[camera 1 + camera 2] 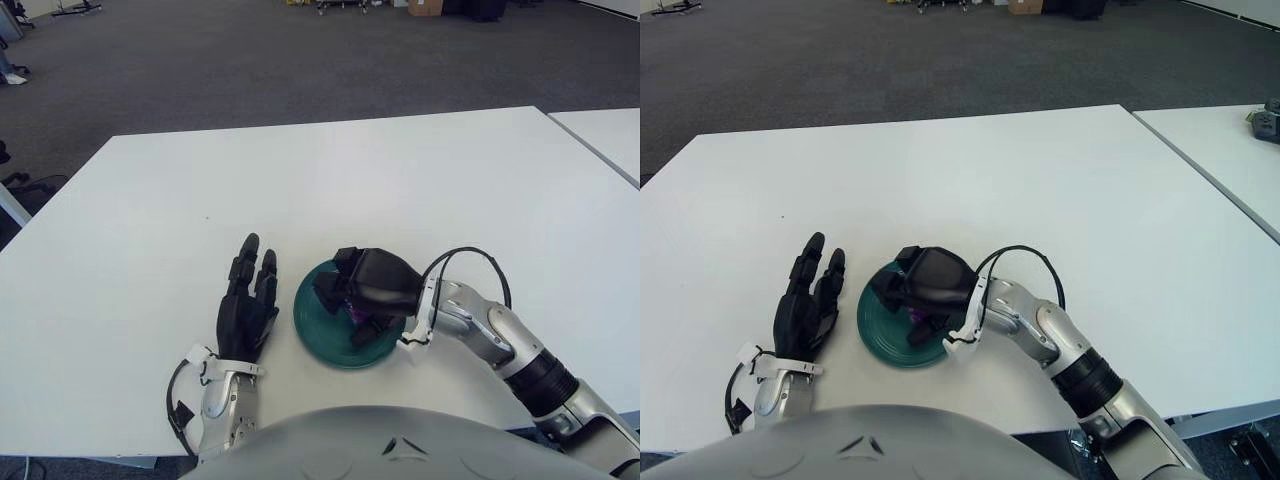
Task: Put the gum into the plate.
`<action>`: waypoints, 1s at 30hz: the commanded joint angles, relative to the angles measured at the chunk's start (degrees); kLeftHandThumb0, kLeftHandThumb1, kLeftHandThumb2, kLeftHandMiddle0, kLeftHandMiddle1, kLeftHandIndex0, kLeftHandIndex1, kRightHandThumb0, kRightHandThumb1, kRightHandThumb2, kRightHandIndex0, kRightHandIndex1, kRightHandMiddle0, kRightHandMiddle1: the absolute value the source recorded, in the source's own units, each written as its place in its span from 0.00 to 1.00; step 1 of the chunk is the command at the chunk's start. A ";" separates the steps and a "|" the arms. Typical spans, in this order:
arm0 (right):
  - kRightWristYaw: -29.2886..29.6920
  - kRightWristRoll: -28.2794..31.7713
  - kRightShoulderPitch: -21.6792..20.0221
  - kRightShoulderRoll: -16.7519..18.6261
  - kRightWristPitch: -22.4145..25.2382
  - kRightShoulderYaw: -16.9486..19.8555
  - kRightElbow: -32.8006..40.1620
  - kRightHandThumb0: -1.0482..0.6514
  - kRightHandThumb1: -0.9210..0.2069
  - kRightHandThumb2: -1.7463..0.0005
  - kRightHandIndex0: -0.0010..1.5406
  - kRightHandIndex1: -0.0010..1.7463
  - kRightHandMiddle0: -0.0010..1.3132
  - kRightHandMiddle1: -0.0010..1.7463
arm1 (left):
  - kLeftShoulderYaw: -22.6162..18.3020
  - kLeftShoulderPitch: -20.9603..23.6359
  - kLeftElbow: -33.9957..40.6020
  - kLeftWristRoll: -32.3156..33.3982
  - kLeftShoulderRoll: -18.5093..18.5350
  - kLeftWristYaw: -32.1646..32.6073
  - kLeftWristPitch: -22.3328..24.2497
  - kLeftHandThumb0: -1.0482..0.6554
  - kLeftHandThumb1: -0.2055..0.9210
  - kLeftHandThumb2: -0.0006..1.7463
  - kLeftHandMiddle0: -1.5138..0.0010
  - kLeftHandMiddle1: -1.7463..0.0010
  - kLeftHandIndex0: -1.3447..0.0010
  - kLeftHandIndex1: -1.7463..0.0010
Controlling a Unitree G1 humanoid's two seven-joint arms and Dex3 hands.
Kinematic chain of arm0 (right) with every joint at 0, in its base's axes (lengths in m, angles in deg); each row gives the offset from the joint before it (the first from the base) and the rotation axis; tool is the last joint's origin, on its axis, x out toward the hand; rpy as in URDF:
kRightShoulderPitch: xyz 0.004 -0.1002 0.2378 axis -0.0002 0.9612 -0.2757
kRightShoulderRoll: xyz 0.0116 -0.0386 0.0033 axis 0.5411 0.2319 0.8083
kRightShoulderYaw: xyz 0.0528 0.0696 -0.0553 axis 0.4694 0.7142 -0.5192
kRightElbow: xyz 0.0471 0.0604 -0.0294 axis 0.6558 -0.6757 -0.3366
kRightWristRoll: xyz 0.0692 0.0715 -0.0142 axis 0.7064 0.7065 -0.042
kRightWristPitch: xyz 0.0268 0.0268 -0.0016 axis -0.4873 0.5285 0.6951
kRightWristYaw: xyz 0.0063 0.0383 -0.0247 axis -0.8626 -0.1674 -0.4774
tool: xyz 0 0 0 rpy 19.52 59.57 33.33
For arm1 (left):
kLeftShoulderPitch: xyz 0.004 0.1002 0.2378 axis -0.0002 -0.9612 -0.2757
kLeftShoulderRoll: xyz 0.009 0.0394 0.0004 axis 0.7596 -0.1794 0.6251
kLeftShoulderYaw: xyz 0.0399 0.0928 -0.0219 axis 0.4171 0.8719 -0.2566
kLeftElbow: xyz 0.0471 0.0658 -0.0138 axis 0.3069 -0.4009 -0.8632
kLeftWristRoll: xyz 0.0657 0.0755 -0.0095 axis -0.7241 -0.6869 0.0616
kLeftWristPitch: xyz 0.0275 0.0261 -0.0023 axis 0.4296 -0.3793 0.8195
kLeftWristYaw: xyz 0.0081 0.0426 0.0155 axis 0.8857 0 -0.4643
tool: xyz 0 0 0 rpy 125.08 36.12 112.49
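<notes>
A dark green plate (312, 328) sits on the white table near its front edge. My right hand (352, 305) hovers low over the plate with its black fingers curled around a small purple gum pack (357, 312), of which only a sliver shows under the palm. I cannot tell whether the gum touches the plate. My left hand (246, 300) lies flat on the table just left of the plate, fingers stretched out and holding nothing.
The white table (330, 190) stretches wide behind and to both sides of the plate. A second white table (610, 135) stands at the right across a narrow gap. Grey carpet floor lies beyond.
</notes>
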 commanded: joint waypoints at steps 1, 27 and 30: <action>0.68 -1.13 -0.40 -0.26 -0.24 -0.15 -0.35 0.38 0.25 0.48 0.44 1.00 0.29 1.00 | 0.12 -0.39 -2.35 0.48 -2.68 0.25 1.17 0.20 1.00 0.16 0.95 0.99 1.00 0.80; -12.86 6.75 -5.07 -6.75 -3.88 0.90 4.01 0.01 0.00 0.47 0.18 0.05 0.00 0.25 | -1.70 0.34 -2.74 6.32 -2.34 -2.05 5.01 0.23 1.00 0.25 0.95 1.00 1.00 0.86; -14.13 7.54 -5.36 -6.92 -3.84 1.11 4.16 0.00 0.00 0.46 0.15 0.02 0.00 0.23 | -1.80 0.27 -2.56 6.53 -2.25 -2.34 5.55 0.22 1.00 0.25 0.95 1.00 1.00 0.86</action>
